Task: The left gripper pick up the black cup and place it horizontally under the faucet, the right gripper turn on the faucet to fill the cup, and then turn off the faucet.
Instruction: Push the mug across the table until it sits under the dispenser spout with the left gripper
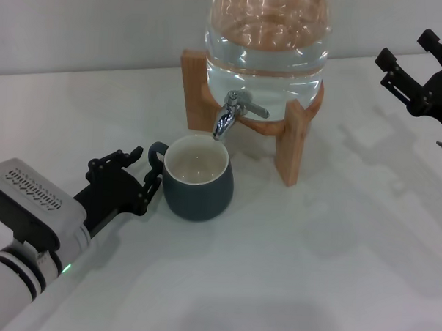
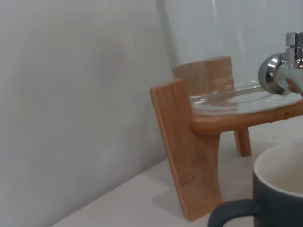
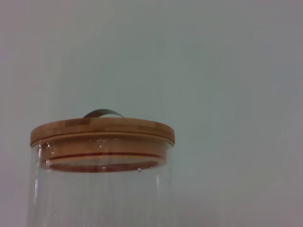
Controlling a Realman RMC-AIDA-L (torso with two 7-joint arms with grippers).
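The black pronged left hand [image 1: 143,178] lies low, fingers spread; the black two-finger right hand [image 1: 415,65] hangs raised, fingers parted.

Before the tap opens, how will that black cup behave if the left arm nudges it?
The black cup looks squat with a broad base, so it would probably slide rather than tip. It seems empty, so likely light. The left gripper is at its handle, so an off-centre push may spin it away from the faucet.

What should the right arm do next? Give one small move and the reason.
Probably bring the right gripper down and leftward toward the faucet lever. The black cup already stands upright under the spout, looks empty, and the left gripper is at its handle, while the right gripper hangs high, away from the wooden stand.
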